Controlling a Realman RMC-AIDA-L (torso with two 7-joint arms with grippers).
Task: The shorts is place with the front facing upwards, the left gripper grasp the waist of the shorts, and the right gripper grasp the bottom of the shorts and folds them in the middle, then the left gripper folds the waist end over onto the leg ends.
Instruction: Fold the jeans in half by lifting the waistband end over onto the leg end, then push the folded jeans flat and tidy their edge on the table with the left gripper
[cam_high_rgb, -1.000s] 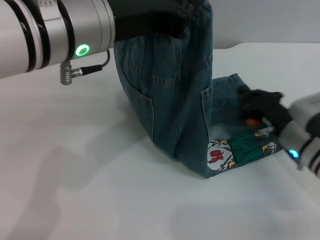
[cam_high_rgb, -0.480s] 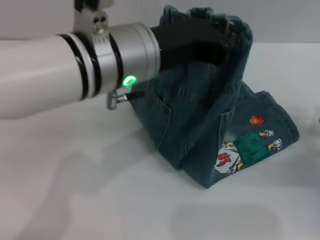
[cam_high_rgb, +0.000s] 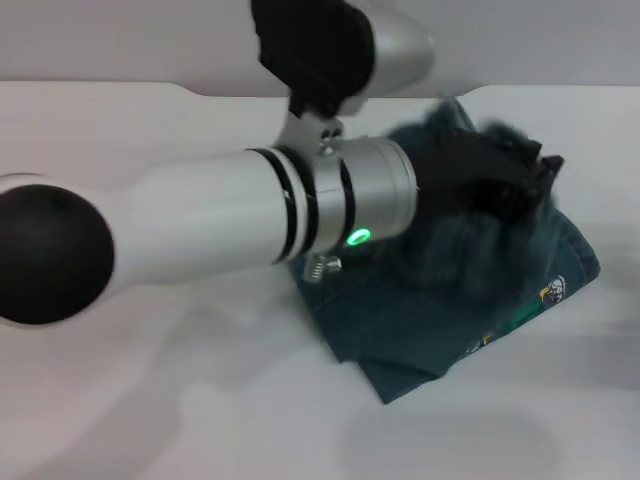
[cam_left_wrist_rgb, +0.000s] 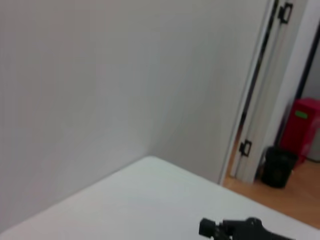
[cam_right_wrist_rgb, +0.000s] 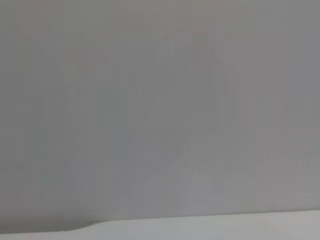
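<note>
A plain, pale grey wall (cam_right_wrist_rgb: 160, 100) takes up nearly everything the right wrist camera sees; its surface is smooth and unmarked, with only soft changes of shade across it. Along one edge of the picture runs a thin strip of flat white table surface (cam_right_wrist_rgb: 210, 227), which meets the wall in a nearly straight line. Toward one end the strip narrows at a small step and gives way to a slightly darker grey band (cam_right_wrist_rgb: 40, 229). The right arm's own fingers do not appear in this picture.
</note>
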